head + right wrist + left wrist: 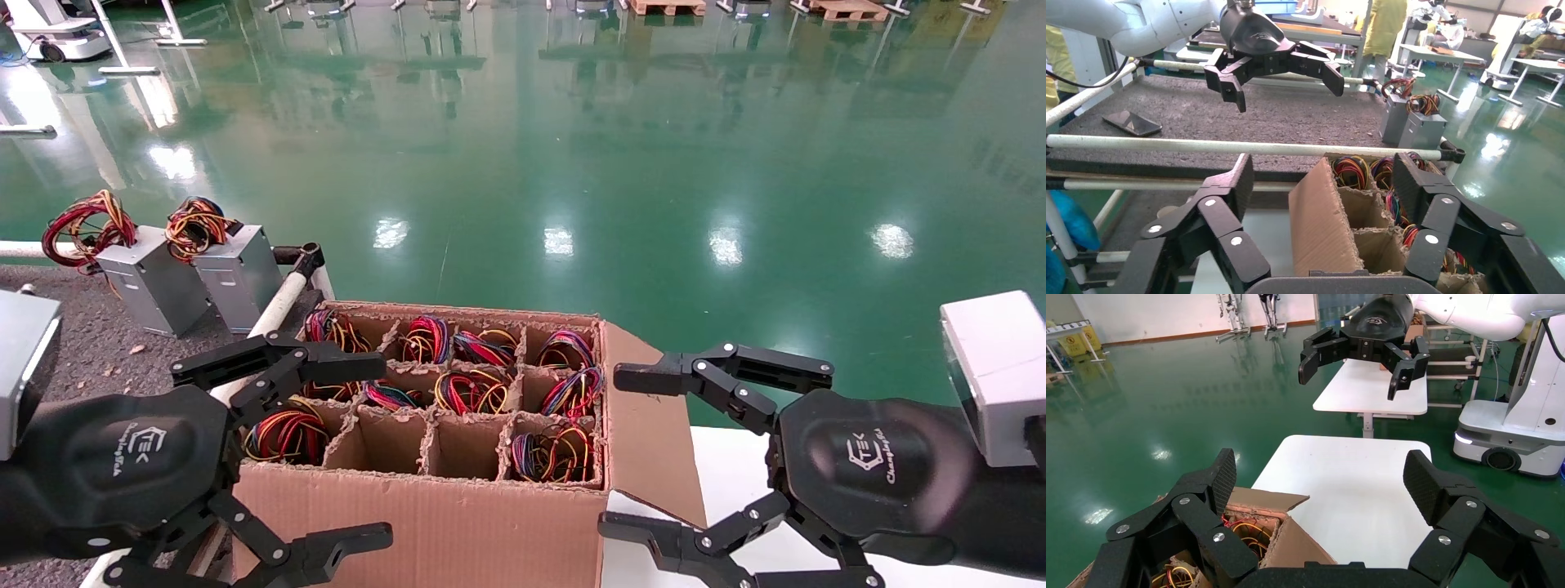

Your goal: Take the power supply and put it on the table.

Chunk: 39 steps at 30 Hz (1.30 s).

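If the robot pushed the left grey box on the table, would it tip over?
Probably it would tip rather than slide: the grey metal box stands upright on the rough table, with a wire coil on top. Being metal, it likely feels heavy. Left pincer and right pincer hover open, away from it.

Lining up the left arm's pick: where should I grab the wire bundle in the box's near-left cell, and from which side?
Probably grip the wire bundle by the top of its loop, coming straight down. The dividers and box wall close it in on every side, so only its top is exposed. The left gripper, jaws open, hangs near it.
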Motion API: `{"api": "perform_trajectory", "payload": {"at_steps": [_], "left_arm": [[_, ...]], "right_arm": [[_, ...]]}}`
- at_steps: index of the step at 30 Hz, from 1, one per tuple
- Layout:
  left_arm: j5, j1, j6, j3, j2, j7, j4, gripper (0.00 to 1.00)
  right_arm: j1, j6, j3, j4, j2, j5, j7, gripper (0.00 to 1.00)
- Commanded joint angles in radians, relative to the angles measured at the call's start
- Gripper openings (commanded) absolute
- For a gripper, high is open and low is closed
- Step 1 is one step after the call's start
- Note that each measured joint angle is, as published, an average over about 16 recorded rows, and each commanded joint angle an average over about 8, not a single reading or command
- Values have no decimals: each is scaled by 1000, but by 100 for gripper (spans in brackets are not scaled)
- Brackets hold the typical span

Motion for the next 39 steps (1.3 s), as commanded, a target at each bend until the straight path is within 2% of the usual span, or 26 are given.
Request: {"api": "perform_trajectory", "payload": {"at_steps": [1,10,15,21,32,33,39], "left_arm": [[0,0,0,0,0,0,0,100],[-2,1,-3,3,3,-11,6,100],[13,-31,-24,40,33,-100,37,100],[86,-132,-16,120,108,-212,92,100],[257,-240,-3,239,225,-263,202,100],[271,-246,-7,246,237,-265,210,100],[302,-260,-28,261,269,-267,230,100]], "right_arm": [[0,0,0,0,0,0,0,0],[0,0,0,0,0,0,0,0],[0,0,0,0,0,0,0,0],[0,0,0,0,0,0,0,0],[0,0,0,0,0,0,0,0],[0,0,0,0,0,0,0,9],[0,0,0,-1,0,0,0,84]]}}
